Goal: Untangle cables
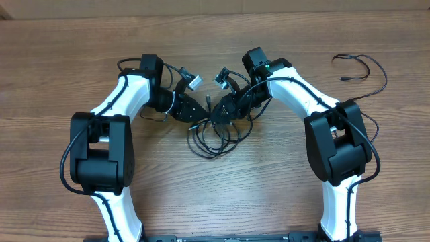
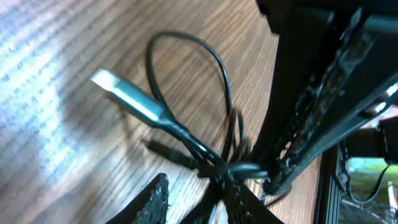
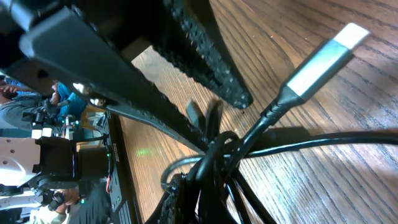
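Observation:
The cables (image 1: 215, 138) lie as a tangle of thin black loops on the wood between both arms. My left gripper (image 1: 200, 115) is at the tangle's left edge. In the left wrist view its fingers (image 2: 158, 199) stand apart with wood showing between them, and strands of the knot (image 2: 230, 168) run down beside the right finger. A silver-tipped plug (image 2: 127, 96) sticks out from the knot, above the table. My right gripper (image 1: 220, 115) meets the tangle from the right, and in its wrist view the right gripper (image 3: 208, 177) is shut on a bunch of strands. Another silver plug (image 3: 323, 59) points away.
A separate thin black cable (image 1: 359, 67) lies in a loose curve at the table's far right. The two grippers are almost touching; the right gripper's fingers (image 2: 311, 112) fill the right side of the left wrist view.

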`<state>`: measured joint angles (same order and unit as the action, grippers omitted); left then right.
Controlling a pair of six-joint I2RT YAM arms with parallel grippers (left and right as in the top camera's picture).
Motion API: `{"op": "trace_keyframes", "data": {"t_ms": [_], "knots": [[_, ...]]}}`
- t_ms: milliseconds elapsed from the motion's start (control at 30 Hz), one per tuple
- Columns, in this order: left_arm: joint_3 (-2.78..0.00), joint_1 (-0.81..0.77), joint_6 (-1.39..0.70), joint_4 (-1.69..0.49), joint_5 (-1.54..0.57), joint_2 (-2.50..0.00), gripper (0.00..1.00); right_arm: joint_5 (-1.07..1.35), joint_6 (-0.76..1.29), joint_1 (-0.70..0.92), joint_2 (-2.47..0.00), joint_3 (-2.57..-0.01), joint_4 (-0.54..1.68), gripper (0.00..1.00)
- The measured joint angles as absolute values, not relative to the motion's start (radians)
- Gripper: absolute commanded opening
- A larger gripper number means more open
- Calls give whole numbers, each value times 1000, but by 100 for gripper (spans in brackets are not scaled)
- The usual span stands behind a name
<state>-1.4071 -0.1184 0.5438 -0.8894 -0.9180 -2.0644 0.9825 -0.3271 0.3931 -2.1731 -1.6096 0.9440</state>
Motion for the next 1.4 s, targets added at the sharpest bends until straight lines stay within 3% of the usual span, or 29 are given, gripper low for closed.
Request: {"op": "trace_keyframes", "data": {"t_ms": [267,367,700,867,1033,1067,1133,1300,1400], "knots": [[-1407,-145,545,-904,-869,-2055,23,1023,-346,393,-2173,-1610,934,4],[-1407,-144,437,-862,-801,-2042,18,1021,-349,393,-2173,-1610,930,4],[-1343,-142,78,-712,-357,-2037,16,1176,-356,408,-2173,-1610,954,4],[-1332,-134,28,-754,-335,-2035,19,1197,-361,408,-2173,-1610,953,4],[-1366,-71,116,-876,-484,-2037,25,1209,-364,408,-2173,-1610,954,4],[-1382,-50,152,-893,-540,-2037,27,1217,-364,408,-2173,-1610,954,8],[-1411,-8,214,-909,-640,-2037,30,1229,-361,407,-2173,-1610,950,31],[-1430,94,265,-910,-752,-2037,34,1142,-363,408,-2173,-1610,916,47],[-1430,136,234,-910,-725,-2037,32,1078,-360,411,-2173,-1610,899,49]]}}
